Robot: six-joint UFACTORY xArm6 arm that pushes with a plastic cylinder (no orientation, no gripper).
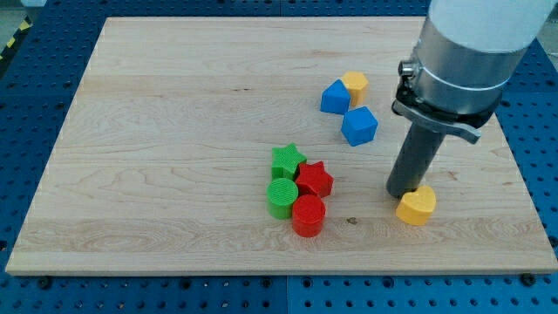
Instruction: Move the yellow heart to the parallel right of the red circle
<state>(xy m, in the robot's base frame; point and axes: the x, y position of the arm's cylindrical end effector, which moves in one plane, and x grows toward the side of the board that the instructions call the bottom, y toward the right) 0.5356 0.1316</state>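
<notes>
My tip (403, 194), a bare rod with nothing to open or close, touches the yellow heart (417, 207) near the board's right edge, right of the red circle (308, 215).

Yellow heart (417, 207) flat on the board, toward the view's lower right, red circle (308, 215) (a short ribbed cylinder) well apart to its left, standing on end.

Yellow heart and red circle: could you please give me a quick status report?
My tip at the yellow heart, on its upper-left edge. Heart sits right of the red circle, roughly level, well apart. Nothing between them.
</notes>
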